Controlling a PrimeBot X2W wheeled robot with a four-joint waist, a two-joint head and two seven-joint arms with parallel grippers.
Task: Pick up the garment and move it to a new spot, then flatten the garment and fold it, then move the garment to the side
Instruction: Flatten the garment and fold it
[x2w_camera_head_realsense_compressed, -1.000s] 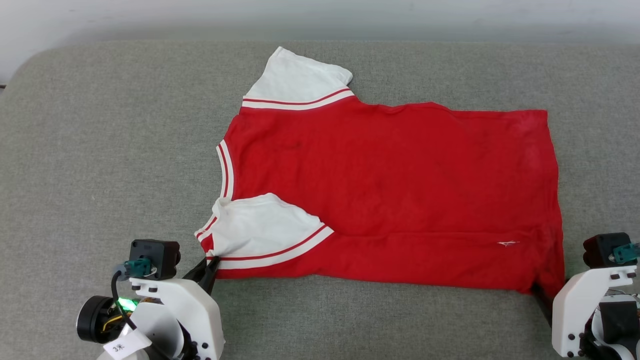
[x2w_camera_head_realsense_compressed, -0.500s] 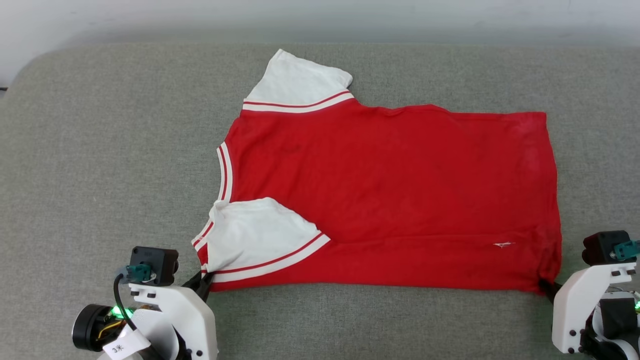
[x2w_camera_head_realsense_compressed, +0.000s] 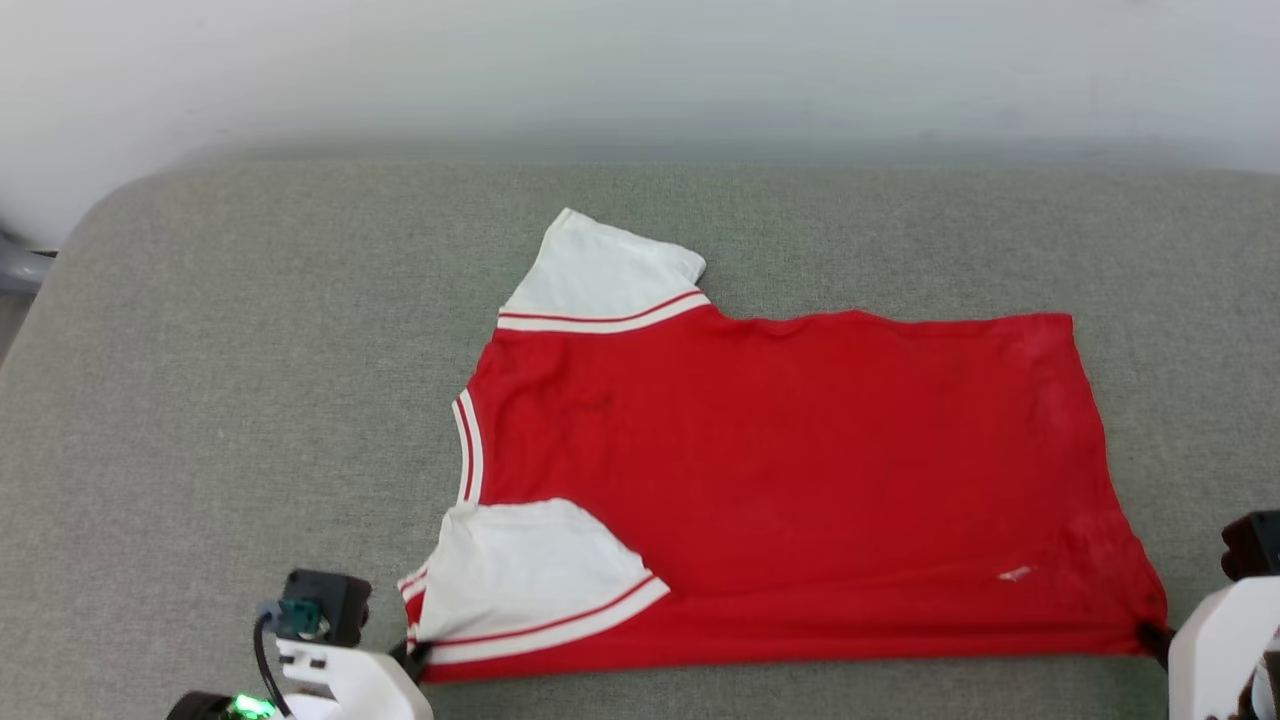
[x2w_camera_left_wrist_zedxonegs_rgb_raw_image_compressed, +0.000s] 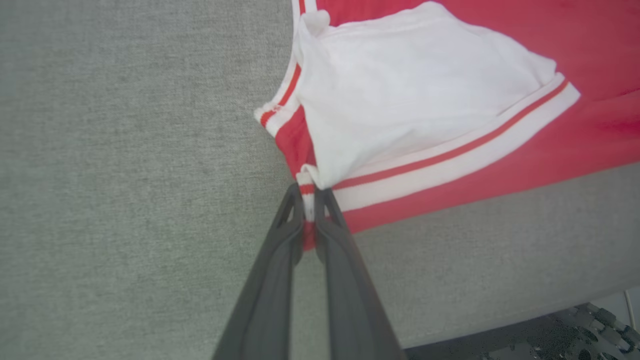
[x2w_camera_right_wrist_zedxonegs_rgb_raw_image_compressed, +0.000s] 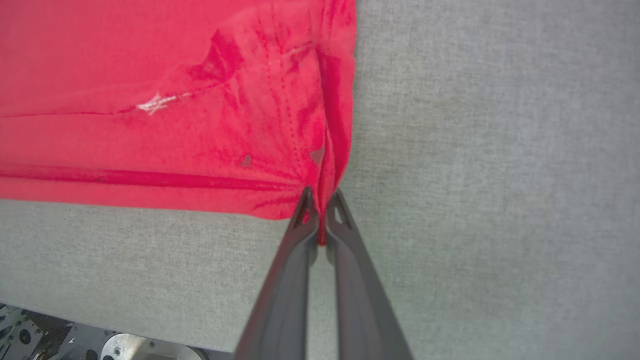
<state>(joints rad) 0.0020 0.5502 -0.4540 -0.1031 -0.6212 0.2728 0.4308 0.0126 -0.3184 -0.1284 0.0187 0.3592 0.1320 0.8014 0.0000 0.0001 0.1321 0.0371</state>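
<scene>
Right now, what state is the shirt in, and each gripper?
garment: spread flat on grey cushion, near sleeve folded onto its body.
left gripper: jaws shut on garment's sleeve corner.
right gripper: jaws shut on garment's hem corner.

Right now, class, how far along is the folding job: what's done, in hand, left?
Done: the garment lies spread nearly flat on the grey cushion. In hand: the left gripper pinches its near sleeve corner, the right gripper its near hem corner. Left: folding it and moving it aside.
</scene>
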